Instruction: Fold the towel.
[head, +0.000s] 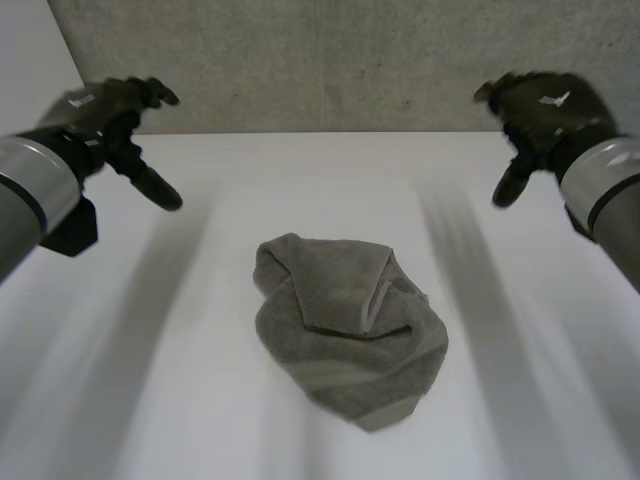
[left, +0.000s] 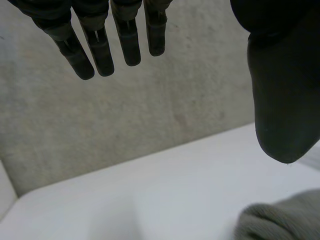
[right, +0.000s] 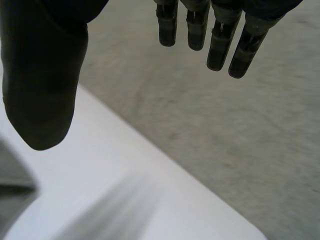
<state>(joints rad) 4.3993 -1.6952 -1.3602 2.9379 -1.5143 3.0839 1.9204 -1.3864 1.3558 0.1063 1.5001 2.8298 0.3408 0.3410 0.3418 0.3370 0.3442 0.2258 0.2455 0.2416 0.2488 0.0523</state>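
A grey-brown towel (head: 350, 325) lies crumpled in a heap at the middle of the white table (head: 200, 400), with folds and a rolled edge on its top. My left hand (head: 115, 115) hovers high at the far left, well away from the towel, fingers (left: 100, 47) straight and thumb spread, holding nothing. My right hand (head: 540, 115) hovers high at the far right, likewise apart from the cloth, its fingers (right: 220, 42) straight and empty. A bit of the towel (left: 280, 222) shows below the left thumb in the left wrist view.
A rough grey wall (head: 340, 60) rises behind the table's far edge. A pale panel (head: 30, 60) stands at the far left. Bare tabletop surrounds the towel on every side.
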